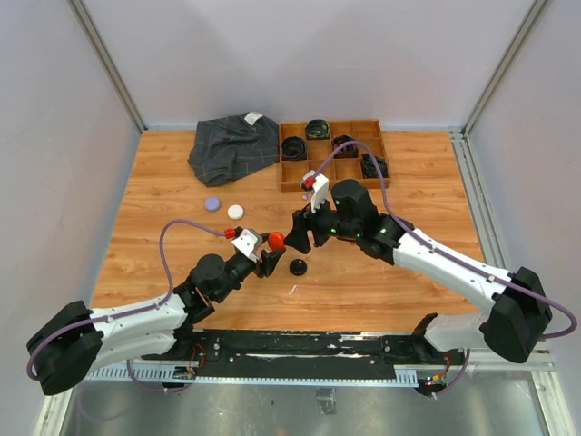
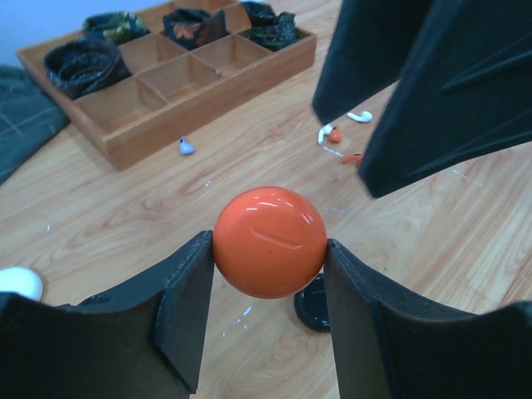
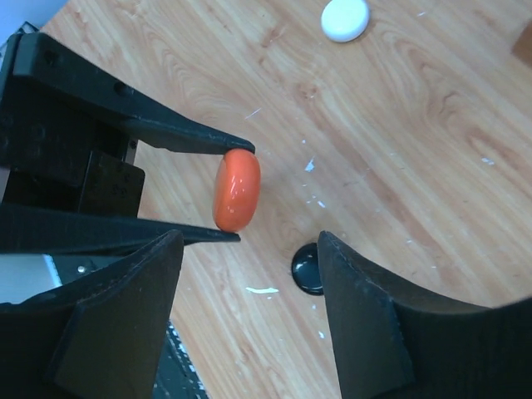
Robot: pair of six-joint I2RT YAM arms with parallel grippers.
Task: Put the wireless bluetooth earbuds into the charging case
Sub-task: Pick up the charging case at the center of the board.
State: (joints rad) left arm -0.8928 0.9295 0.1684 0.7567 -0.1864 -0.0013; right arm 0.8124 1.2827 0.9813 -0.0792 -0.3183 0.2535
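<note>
Left gripper (image 2: pixel 268 249) is clamped on the rim of a round orange-red charging case (image 3: pixel 237 189), holding it off the table (image 2: pixel 125 216). Right gripper (image 3: pixel 249 241) faces it, jaws spread around nothing. The earbuds lie well beyond the left fingertips: a white one (image 2: pixel 359 116) and an orange-red one (image 2: pixel 333 135) behind the right fingers, a purple one (image 2: pixel 186 147) against the tray (image 2: pixel 208 104). The case looks glossy and is pinched only at its edges, so a push or twist from the right jaws could spin it loose and drop it.
</note>
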